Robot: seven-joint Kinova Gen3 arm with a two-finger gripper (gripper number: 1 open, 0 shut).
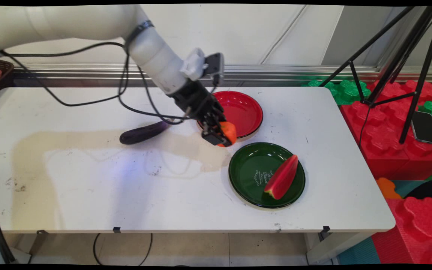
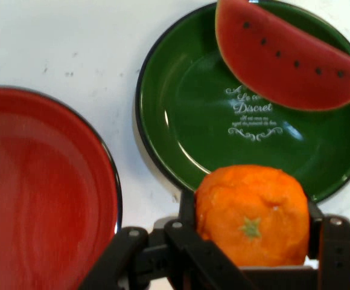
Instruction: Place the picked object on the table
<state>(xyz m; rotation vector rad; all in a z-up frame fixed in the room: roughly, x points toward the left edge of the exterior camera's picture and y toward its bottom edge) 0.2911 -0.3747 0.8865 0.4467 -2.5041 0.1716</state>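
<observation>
Orange (image 2: 251, 214) sat squeezed between the gripper's (image 1: 221, 135) fingers (image 2: 187, 208), held just above the tabletop (image 1: 88, 180). Nearest the camera was the green plate (image 1: 248, 172) with a watermelon slice (image 1: 282, 177), then the red plate (image 1: 244, 110); a purple eggplant (image 1: 143, 133) lay off left.

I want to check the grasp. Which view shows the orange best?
The hand view: the orange fills the foreground, clamped between the gripper fingers, stem mark visible. In the main view the orange is only a small patch, partly hidden by the gripper.
</observation>
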